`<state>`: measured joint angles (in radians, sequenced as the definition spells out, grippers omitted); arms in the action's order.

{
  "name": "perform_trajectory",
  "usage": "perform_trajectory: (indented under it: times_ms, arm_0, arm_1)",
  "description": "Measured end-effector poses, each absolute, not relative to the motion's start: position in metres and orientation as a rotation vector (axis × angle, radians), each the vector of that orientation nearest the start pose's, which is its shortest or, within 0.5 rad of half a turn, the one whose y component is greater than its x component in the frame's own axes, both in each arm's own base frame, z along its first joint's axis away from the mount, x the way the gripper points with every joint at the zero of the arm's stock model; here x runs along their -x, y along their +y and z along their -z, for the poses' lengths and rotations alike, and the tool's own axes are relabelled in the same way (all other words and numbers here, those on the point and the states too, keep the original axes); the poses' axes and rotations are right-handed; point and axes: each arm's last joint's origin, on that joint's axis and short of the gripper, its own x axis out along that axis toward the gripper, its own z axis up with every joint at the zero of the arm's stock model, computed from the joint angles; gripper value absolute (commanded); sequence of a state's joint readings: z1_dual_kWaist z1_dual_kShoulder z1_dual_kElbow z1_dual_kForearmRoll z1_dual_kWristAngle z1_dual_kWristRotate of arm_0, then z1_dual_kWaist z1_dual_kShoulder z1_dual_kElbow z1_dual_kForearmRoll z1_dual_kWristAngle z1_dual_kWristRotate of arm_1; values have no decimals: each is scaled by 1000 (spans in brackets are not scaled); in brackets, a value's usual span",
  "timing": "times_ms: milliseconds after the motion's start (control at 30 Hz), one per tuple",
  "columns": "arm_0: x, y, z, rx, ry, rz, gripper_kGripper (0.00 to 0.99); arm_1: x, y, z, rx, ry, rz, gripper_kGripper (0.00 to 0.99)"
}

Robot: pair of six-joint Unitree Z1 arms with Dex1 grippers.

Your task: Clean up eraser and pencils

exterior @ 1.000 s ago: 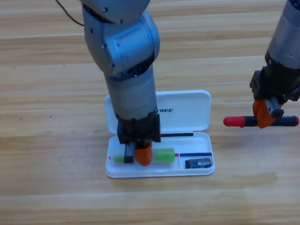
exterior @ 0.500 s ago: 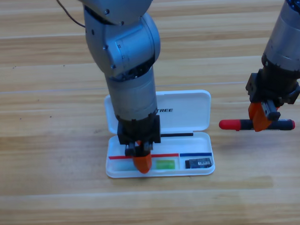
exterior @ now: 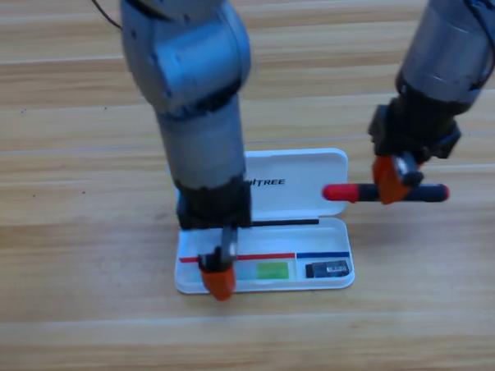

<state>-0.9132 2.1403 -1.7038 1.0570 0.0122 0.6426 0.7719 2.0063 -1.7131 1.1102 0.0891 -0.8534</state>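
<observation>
Right end effector [exterior: 393, 182] grips the marker [exterior: 386, 193] above the case [exterior: 312, 170] lid edge; left end effector [exterior: 218, 279], grip state indeterminate, over the tray; green stick [exterior: 273, 271] and eraser [exterior: 327, 269] inside; marker may strike the lid if lowered early.

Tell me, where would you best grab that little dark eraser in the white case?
I'd come straight down from above and pinch the eraser across its short sides. It lies flat at the right end of the case's tray, whose rim probably blocks a sideways approach.
</observation>
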Motion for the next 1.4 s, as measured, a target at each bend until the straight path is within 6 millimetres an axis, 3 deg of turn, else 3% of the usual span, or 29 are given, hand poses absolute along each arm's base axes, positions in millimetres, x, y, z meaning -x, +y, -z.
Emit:
perform_trajectory:
  times_ms: [133, 267, 433, 567, 767, 1000, 1267, 1300, 1367, 1400]
  arm_0:
    - [-242, -303, -297, -1153, 1039, 1163, 990]
    - [-228, -244, -353, -1099, 937, 1100, 990]
    - [-220, -169, -382, -1036, 909, 980, 990]
    - [-214, -132, -388, -989, 917, 895, 990]
    - [-206, -113, -388, -961, 923, 852, 990]
    - [-203, -111, -374, -959, 957, 867, 990]
    - [-203, -111, -373, -959, 958, 867, 990]
    - [-203, -111, -373, -959, 957, 866, 990]
    - [-203, -111, -373, -958, 954, 865, 990]
    - [-204, -112, -374, -958, 951, 865, 990]
  arm_1:
    - [-277, 302, -295, 1165, 963, -1306, 0]
    - [-278, 325, -282, 1170, 984, -1318, 0]
    - [-279, 351, -270, 1203, 970, -1333, 0]
    - [-282, 365, -261, 1233, 969, -1325, 0]
    - [-290, 378, -243, 1243, 990, -1321, 0]
    - [-294, 384, -235, 1252, 992, -1314, 0]
    - [-294, 385, -235, 1250, 991, -1312, 0]
    - [-294, 385, -235, 1247, 993, -1310, 201]
    - [-294, 385, -235, 1238, 999, -1302, 716]
    - [-294, 385, -235, 1233, 1002, -1298, 868]
